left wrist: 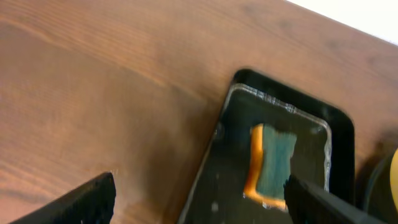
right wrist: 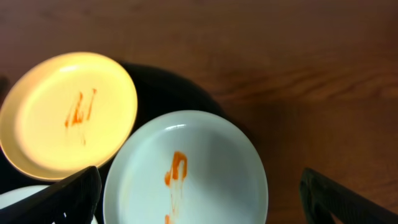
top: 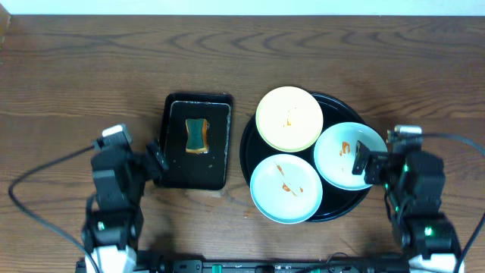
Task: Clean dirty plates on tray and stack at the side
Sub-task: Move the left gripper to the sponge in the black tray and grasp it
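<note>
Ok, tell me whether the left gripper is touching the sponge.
Apart. The overhead view shows the left gripper at the left edge of the sponge tray, with bare tray floor between it and the sponge.

A green-and-orange sponge [top: 198,136] lies in a small rectangular black tray [top: 173,165] on the wooden table [top: 91,68].

1. In the right wrist view, the bottom edge cuts off the right mint-blue plate [right wrist: 186,168]; the near mint-blue plate [right wrist: 12,196] is a sliver.
2. The left wrist view is blurred, and its bottom edge cuts off the sponge tray [left wrist: 217,180].
3. Overhead, plates hide most of the round tray [top: 245,148].
</note>
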Tool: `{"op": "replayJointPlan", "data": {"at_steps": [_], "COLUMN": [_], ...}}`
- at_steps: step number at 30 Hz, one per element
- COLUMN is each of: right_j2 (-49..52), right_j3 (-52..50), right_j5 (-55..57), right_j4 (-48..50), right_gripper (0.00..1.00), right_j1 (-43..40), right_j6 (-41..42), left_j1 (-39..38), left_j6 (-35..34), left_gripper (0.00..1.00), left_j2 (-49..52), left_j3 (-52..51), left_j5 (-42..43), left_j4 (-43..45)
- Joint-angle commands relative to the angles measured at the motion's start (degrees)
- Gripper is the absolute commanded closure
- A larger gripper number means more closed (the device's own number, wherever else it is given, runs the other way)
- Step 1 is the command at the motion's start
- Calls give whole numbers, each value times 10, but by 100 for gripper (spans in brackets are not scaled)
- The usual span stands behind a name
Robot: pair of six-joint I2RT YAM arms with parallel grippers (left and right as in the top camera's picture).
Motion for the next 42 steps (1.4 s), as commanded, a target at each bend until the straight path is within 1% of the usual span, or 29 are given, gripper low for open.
{"op": "replayJointPlan", "data": {"at_steps": [1,5,8,10,13,14,21,27,29,32,34,37,40,42], "right_j2": [63,127,154,158,157,156,155,155,155,155,155,155,155,155], "right_j3": [65,123,146,150,150,150,150,150,150,150,150,150,150,150], "right_j5": [-5,-4,-3,-3,0,0,0,0,0,0,0,0,0,0], "right_j4": [-39,-102,-115,-115,-111,-111,-110,-110,-110,-110,-110,-110,-111,-113], "right_gripper": [1,1,1,1,1,1,1,1,1,1,1,1,1,1], "right_j1": [-5,-5,-5,-5,-5,-5,-5,-5,-5,-5,-5,-5,-5,-5], "right_j6": [7,4,-2,-2,-7,-8,-10,-10,-10,-10,-10,-10,-10,-10], "left_j1": [1,1,1,1,2,2,2,-3,-16,-51,-78,-111,-132,-144], "left_j6": [18,25,25,25,24,24,21,16,23,59,83,94,96,96], "left_gripper": [12,12,12,12,12,2,2,2,2,2,2,2,1,3], "left_j2": [75,165,222,248,261,262,262,262,265,277,294,325,366,395], "left_j3": [87,182,242,266,271,271,271,271,272,274,282,287,287,287], "left_j5": [31,33,33,33,33,33,35,72,72,71,56,10,5,5], "left_j4": [-53,-148,-206,-221,-220,-219,-201,-146,-127,-108,-106,-98,-89,-86]}}
